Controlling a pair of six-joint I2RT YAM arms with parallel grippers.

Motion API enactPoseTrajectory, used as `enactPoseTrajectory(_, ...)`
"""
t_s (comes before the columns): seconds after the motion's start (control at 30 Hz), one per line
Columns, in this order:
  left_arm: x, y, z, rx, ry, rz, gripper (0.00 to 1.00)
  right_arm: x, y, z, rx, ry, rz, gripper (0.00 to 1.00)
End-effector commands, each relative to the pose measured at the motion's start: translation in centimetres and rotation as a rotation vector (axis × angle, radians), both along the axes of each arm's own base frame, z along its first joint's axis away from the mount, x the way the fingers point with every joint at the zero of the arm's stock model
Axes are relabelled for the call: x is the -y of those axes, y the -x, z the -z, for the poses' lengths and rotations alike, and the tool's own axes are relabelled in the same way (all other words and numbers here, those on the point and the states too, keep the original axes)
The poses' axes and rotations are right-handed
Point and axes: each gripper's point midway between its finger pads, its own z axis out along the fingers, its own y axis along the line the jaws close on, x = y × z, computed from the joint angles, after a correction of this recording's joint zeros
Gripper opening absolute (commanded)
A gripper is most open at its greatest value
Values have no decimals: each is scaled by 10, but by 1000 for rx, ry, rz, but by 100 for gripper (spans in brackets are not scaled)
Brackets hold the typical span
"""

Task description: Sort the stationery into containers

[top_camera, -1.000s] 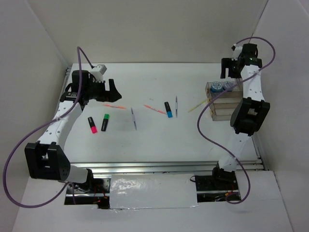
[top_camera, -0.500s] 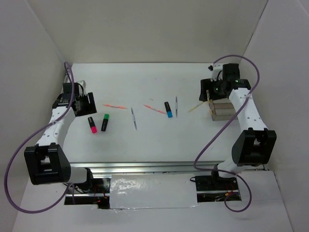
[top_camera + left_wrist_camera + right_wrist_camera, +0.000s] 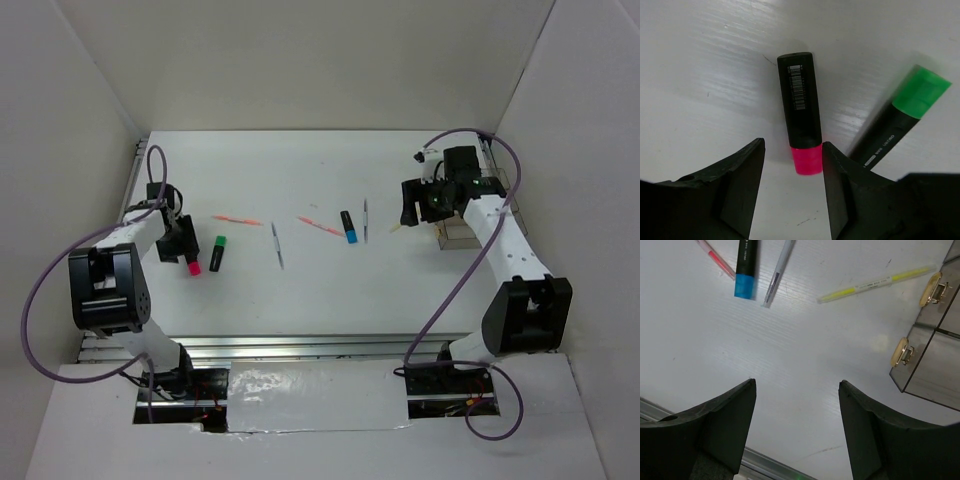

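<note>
We are seeing the left pincer (image 3: 792,172) spread, straddling the pink highlighter (image 3: 799,105) at its cap; the right pincer (image 3: 797,410) is hanging spread.

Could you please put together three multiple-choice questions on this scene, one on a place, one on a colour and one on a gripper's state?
1. Where is the pink-capped highlighter relative to the left gripper?
A. Held up in it. B. Lying between its open jaws. C. Out of its wrist view.
2. Beside the silver pen lies a second highlighter. What colour is its cap?
A. Green. B. Pink. C. Blue.
3. What state is the right gripper in?
A. Open, empty. B. Shut on the silver pen. C. Shut on a highlighter.
Answers: 1 B, the left wrist view shows it lying flat between the spread jaws. 2 C, the right wrist view shows a blue cap next to the pen. 3 A, its jaws stand wide apart, gripping nothing.
</note>
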Motion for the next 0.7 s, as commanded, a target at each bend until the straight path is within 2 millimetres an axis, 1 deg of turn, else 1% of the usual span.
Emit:
enactPoseTrajectory(0.0, -2, -11, 5, 7, 10, -10, 61, -3, -2, -24, 94, 7, -28, 73)
enactPoseTrajectory(0.07, -1, -11, 14, -19, 19, -10, 60, -4, 1, -28, 106, 12, -41, 73)
enactPoseTrajectory(0.13, 0, -11, 20, -35, 22, -5, 58, -5, 4, -30, 117, 18, -60, 73)
enactPoseTrajectory(0.17, 0, -10, 25, -49, 27, -1, 54, -7, 6, -35, 132, 12, -76, 73)
enactPoseTrajectory(0.2, 0, -10, 28, -59, 29, 1, 53, -9, 8, -37, 139, 13, -91, 73)
enactPoseTrajectory(0.23, 2, -8, 32, -72, 39, 2, 50, -10, 10, -42, 166, 23, -112, 74)
enactPoseTrajectory(0.27, 2, -7, 35, -78, 41, 7, 48, -14, 14, -45, 181, 28, -149, 74)
enactPoseTrajectory(0.3, 4, -7, 37, -85, 50, 13, 46, -15, 16, -45, 196, 49, -166, 74)
enactPoseTrajectory(0.33, 8, -5, 39, -97, 68, 19, 41, -17, 17, -54, 256, 80, -199, 74)
enactPoseTrajectory(0.37, 9, -7, 39, -96, 74, 32, 37, -21, 21, -50, 273, 118, -225, 74)
enactPoseTrajectory(0.4, 8, -7, 38, -98, 73, 33, 33, -24, 23, -53, 306, 144, -246, 74)
enactPoseTrajectory(0.43, 17, -10, 34, -87, 123, 63, 27, -25, 26, -58, 364, 184, -284, 75)
enactPoseTrajectory(0.47, 21, -12, 30, -75, 151, 81, 25, -35, 30, -60, 394, 202, -328, 75)
enactPoseTrajectory(0.5, 26, -15, 25, -59, 178, 98, 23, -35, 31, -64, 424, 230, -340, 75)
enactPoseTrajectory(0.53, 32, -21, 10, -11, 207, 128, 22, -38, 34, -74, 477, 243, -359, 75)
enactPoseTrajectory(0.57, 54, -25, -4, 42, 314, 218, 22, -41, 36, -75, 501, 265, -395, 75)
enactPoseTrajectory(0.6, 68, -27, -18, 85, 367, 277, 21, -50, 40, -81, 543, 269, -433, 75)
enactPoseTrajectory(0.63, 94, -27, -49, 171, 490, 373, 21, -53, 46, -86, 584, 287, -468, 75)
enactPoseTrajectory(0.67, 109, -24, -66, 215, 557, 430, 20, -63, 51, -89, 612, 293, -507, 75)
